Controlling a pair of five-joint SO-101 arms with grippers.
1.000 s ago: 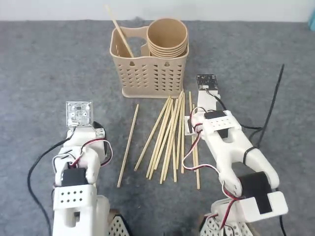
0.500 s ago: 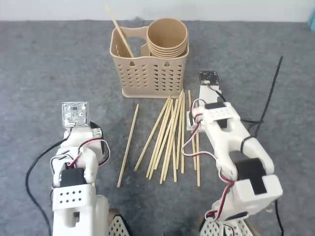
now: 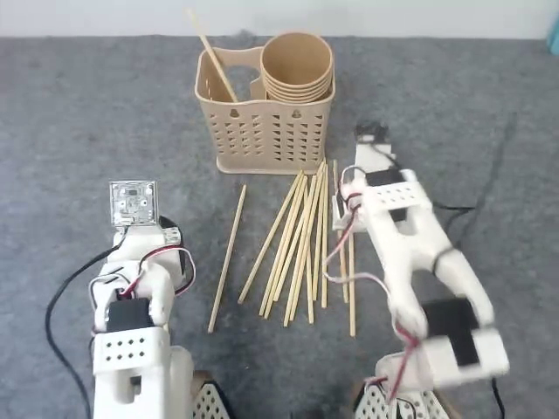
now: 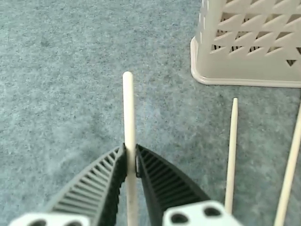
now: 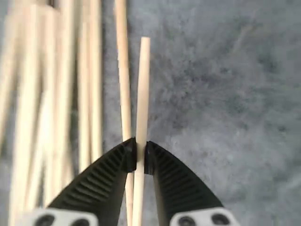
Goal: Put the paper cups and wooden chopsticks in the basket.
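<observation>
Surface: grey felt-like worktop (image 3: 87, 105), fibrous and speckled, spanning nearly the whole high view. Both wrist views show the same grey pile close up. Far edge: pale white band (image 3: 105, 17), wall or bare surface, cannot tell. At the far right edge, small teal patch (image 3: 555, 35). Lighting even, shadows soft.

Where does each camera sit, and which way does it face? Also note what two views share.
High view: fixed overhead, looking down on basket, paper cups, loose chopsticks; both arms show.
Left wrist view: wrist-mounted, faces the basket past the left gripper, shut on one chopstick.
Right wrist view: wrist-mounted, faces the table past the right gripper, shut on another chopstick.
Shared: the basket, in high and left wrist views.
</observation>
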